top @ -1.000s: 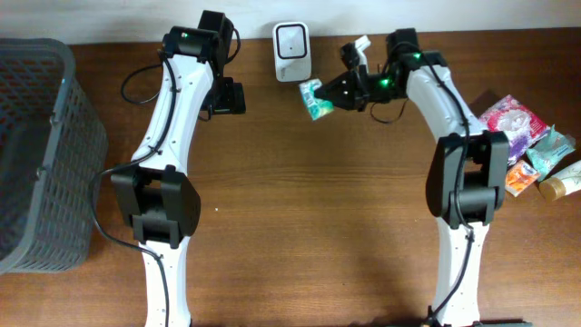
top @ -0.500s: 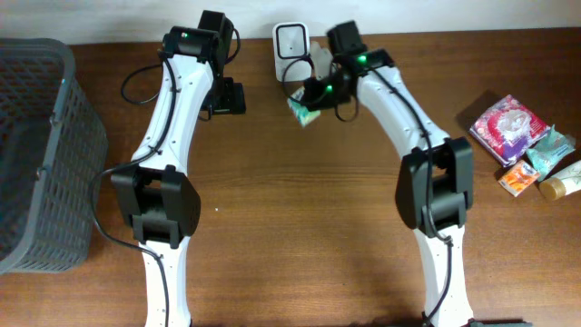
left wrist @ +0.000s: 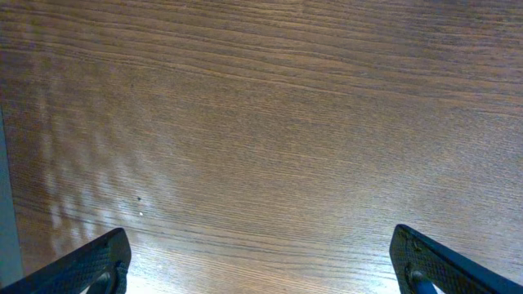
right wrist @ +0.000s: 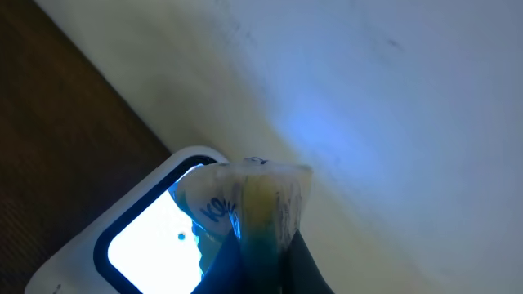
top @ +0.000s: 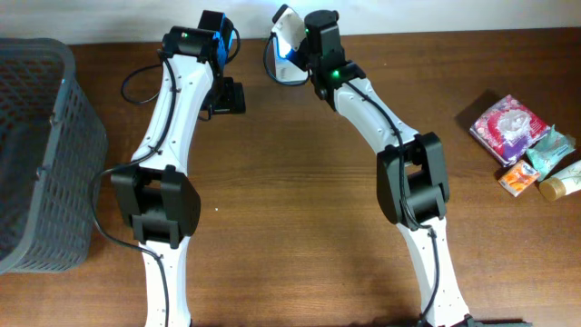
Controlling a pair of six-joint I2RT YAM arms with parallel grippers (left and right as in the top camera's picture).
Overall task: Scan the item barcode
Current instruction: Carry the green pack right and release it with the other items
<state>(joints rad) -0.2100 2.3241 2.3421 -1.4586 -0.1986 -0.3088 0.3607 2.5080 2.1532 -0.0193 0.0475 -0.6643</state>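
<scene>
Right hand (right wrist: 260, 268) around blurred, edge-on packet (right wrist: 260, 196)

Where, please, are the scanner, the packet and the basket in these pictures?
scanner (right wrist: 147, 245): right wrist view, its lit window.
packet (right wrist: 261, 189): right wrist view, its crimped upper end.
basket (top: 45, 136): overhead view, its mesh wall.

the small crinkly whitish-teal packet (right wrist: 255, 200) is held upright, right in front of the white scanner (right wrist: 143, 249), whose window glows blue-white, far-center
</scene>
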